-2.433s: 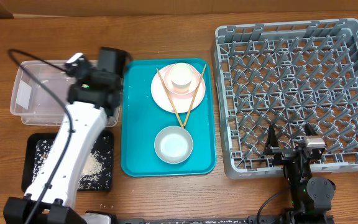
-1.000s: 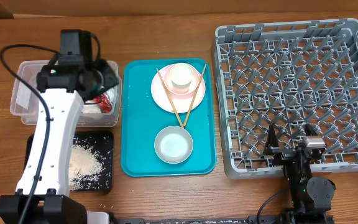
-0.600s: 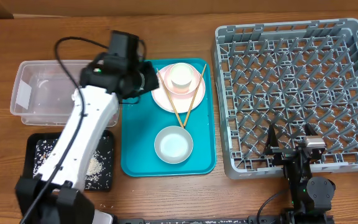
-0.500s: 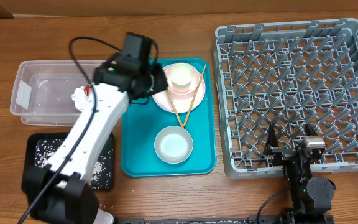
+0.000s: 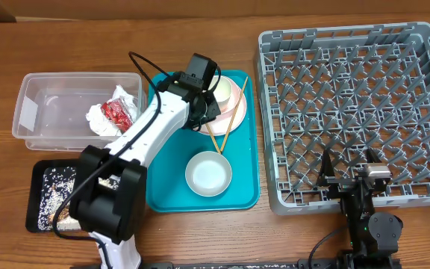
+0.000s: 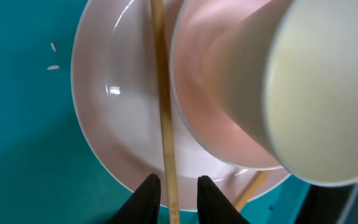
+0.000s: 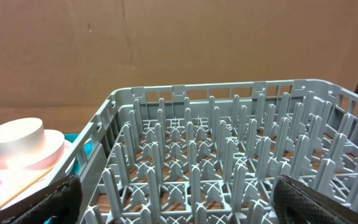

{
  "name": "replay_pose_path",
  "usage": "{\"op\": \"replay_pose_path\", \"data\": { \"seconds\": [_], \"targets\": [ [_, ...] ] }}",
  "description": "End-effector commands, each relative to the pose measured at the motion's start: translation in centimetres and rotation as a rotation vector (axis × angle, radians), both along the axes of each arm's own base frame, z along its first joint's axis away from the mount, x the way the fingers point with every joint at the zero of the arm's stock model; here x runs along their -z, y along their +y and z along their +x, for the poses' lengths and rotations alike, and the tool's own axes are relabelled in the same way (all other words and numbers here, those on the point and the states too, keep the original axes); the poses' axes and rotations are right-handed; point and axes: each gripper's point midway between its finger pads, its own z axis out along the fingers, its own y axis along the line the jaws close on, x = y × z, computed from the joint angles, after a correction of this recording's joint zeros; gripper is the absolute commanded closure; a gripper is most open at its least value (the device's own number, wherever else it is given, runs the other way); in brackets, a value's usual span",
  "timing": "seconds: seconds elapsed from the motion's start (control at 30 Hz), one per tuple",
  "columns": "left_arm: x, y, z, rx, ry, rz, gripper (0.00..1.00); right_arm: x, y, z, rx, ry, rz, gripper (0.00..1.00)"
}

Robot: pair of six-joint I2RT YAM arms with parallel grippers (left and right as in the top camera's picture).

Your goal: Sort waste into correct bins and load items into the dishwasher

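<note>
Left gripper [image 5: 206, 113] is hovering over the pale pink plate [image 5: 224, 127], upper centre of the overhead frame.

Left wrist view: its fingers [image 6: 146, 194] are standing narrowly apart, straddling one chopstick [image 6: 161, 93] at bottom centre. It is probably light, stiff and prone to rolling, so pinch mid-length.

Right wrist view: right gripper [image 7: 182, 199] is resting, spread wide, at the dish rack [image 7: 229, 155].

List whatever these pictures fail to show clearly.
- Overhead: the left arm covers part of the pale pink round plate and the shallow black rectangular tray.
- Left wrist: the small cream cup is blurred and cut off by the right edge.
- Right wrist: the jaws are cropped by the bottom edge.
</note>
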Motion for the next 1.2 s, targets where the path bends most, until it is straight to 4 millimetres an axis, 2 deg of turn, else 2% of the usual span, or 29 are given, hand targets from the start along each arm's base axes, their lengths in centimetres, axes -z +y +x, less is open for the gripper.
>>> {"op": "replay_pose_path", "data": {
  "seconds": [0.0,0.4,1.17],
  "targets": [
    [1.5,0.3,-0.2,-0.022,0.027,0.026,0.78,0.1,0.0,0.0,0.001,-0.007,-0.001,0.00],
    [4.5,-0.4,-0.3,-0.006,0.065,0.046,0.78,0.1,0.0,0.0,0.001,-0.007,-0.001,0.00],
    [4.5,-0.6,-0.7,0.009,0.055,0.090,0.78,0.1,0.0,0.0,0.001,-0.007,-0.001,0.00]
  ]
}}
